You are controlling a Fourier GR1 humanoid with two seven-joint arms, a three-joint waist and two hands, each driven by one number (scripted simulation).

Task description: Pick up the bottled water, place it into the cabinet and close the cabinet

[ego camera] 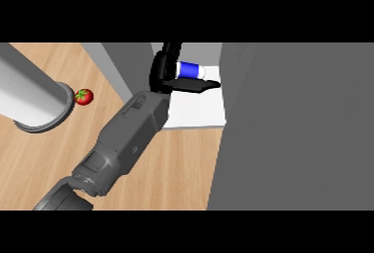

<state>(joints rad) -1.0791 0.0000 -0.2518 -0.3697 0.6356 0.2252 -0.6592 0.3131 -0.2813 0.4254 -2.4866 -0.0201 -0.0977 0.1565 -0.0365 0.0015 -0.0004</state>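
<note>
The bottled water (192, 69), clear with a blue label, is inside the open cabinet above its white shelf (197, 111). My left hand (162, 74) reaches in from the lower left on a dark grey forearm (128, 138). Its black fingers are open at the bottle's left side and its thumb (196, 85) lies just under the bottle. The bottle's left end is hidden by the hand. The cabinet's grey door (300, 128) stands open and fills the right of the view. My right hand does not show.
A small red tomato (84, 96) lies on the wooden counter (168, 173) at the left. Beside it a large light grey cylinder (29, 96) with a ringed end crosses the upper left corner. A grey cabinet wall (120, 69) runs left of the shelf.
</note>
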